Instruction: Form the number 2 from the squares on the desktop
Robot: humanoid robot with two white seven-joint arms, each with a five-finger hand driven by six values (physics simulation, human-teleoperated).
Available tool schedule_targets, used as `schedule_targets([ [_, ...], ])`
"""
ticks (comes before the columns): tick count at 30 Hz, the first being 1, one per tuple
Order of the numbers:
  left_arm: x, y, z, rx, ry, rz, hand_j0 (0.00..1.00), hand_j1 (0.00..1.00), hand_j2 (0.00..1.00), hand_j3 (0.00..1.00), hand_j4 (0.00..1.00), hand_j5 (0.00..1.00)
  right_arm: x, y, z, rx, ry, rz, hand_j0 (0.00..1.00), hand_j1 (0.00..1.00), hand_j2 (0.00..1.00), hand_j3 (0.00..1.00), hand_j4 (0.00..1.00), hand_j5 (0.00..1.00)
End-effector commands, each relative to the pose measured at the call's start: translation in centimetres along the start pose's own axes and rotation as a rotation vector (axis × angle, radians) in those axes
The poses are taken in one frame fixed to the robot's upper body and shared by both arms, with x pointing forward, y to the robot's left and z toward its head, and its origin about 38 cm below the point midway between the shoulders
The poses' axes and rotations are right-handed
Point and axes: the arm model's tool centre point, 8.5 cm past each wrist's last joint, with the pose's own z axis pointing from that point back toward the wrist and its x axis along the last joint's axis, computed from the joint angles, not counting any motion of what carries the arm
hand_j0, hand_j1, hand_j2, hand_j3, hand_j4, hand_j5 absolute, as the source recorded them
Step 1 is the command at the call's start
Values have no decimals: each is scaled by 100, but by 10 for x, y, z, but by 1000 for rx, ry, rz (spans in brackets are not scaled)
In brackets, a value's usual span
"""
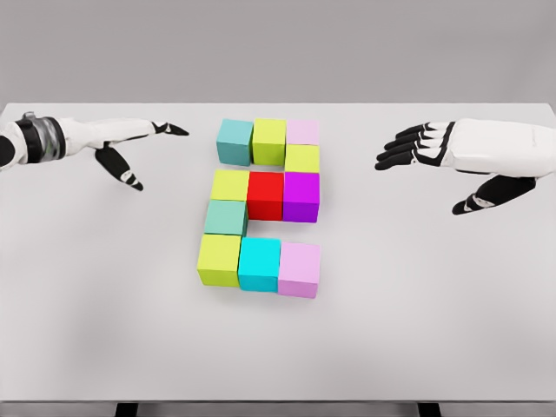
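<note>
Several coloured cubes stand together in the table's middle, forming a blocky 2. The top row is a teal cube (234, 142), a yellow-green cube (269, 140) and a pale pink cube (302, 132). Below it a yellow-green cube (301, 159) leads to the middle row: yellow-green (230, 185), red (265, 195), purple (301, 195). A teal cube (226, 217) joins the bottom row: yellow-green (219, 259), cyan (259, 263), pink (299, 268). My left hand (139, 152) hovers open, left of the cubes. My right hand (434, 165) hovers open to their right. Neither touches a cube.
The white table (104, 304) spans the view, with its front edge near the bottom. Dark table legs (126, 408) show under that edge.
</note>
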Motion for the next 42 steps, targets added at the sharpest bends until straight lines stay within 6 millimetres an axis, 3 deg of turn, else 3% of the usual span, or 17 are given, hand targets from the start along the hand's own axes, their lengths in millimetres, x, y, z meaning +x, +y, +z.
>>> schedule_targets([
  [1,-2,-6,-15,-20,21,-3,100,100,100,100,100,100,0,-1,1,-5,1,-5,100,100,100,100,100,100],
  [14,-3,-8,-31,-58,77,-59,100,100,100,100,100,100,0,2,-1,-3,-4,-10,100,100,100,100,100,100],
  [32,16,-5,-53,-70,54,-106,100,100,100,100,100,100,0,3,-2,-1,-4,-12,100,100,100,100,100,100],
  [42,17,-7,-58,-75,55,-101,100,100,100,100,100,100,0,4,-2,1,-5,-14,100,100,100,100,100,100],
])
